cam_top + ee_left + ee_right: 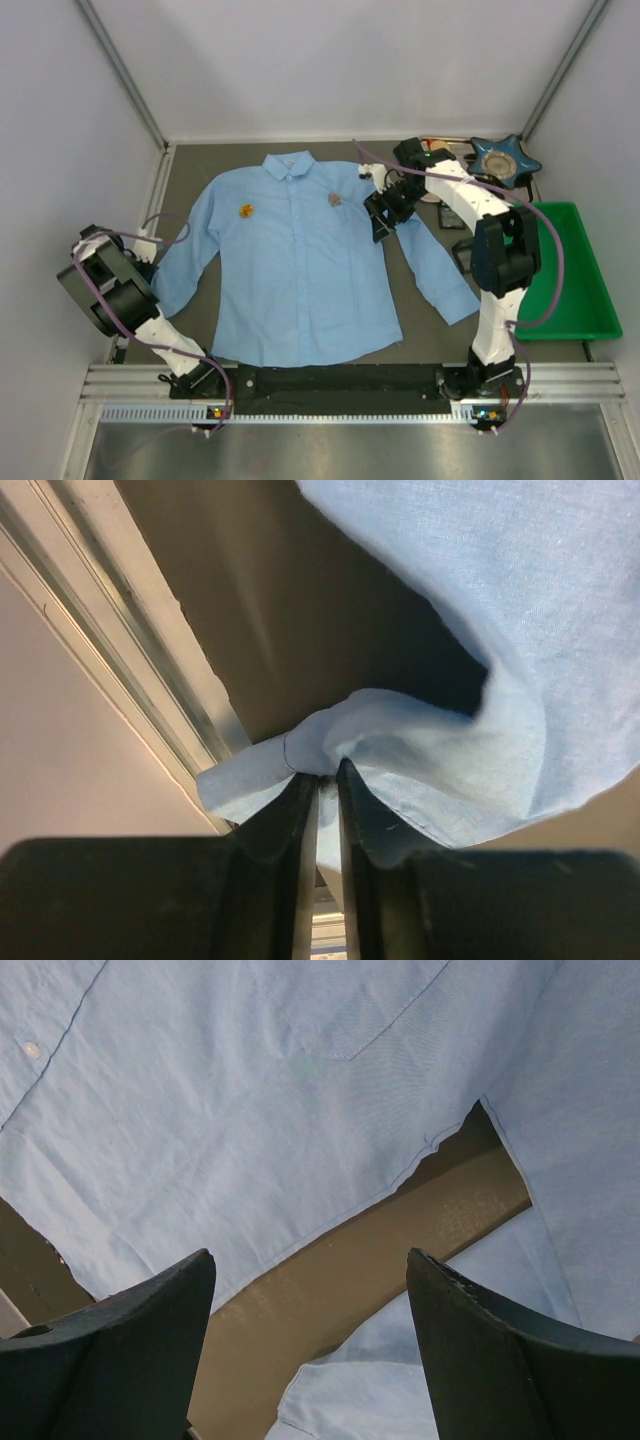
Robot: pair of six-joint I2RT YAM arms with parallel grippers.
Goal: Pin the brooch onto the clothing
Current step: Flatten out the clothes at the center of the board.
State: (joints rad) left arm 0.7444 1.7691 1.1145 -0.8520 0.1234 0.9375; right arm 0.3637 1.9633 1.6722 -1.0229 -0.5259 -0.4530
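Two small ornaments already sit on the shirt [300, 280], which lies spread flat, front up, on the dark surface [200, 165]. Taking the collar [288, 165] as the mark, an orange brooch [246, 210] rests just below it on the left chest, and a grey-pink brooch [334, 198] just below it on the right chest, at about the same level. From above I cannot tell whether either pin passes through the cloth or merely lies on it.

The right fingers [383, 222] hang over the shoulder on the right of the top view, farther from the collar than the grey-pink brooch and close beside it. Their own camera shows them spread wide with nothing between them, only blue cloth and a strip of bare surface below.

The left fingers [308, 800] are far down and to the left of the collar, at the end of the left sleeve. They are clenched to a narrow slit on a fold of the cuff [260, 765], which puckers at their tips.

My judgement is that the task is at or near its end: a brooch is on each side of the chest and the right fingers have nothing in them. What seems left is freeing the cuff and drawing both arms clear, unless the grey-pink brooch needs fastening.
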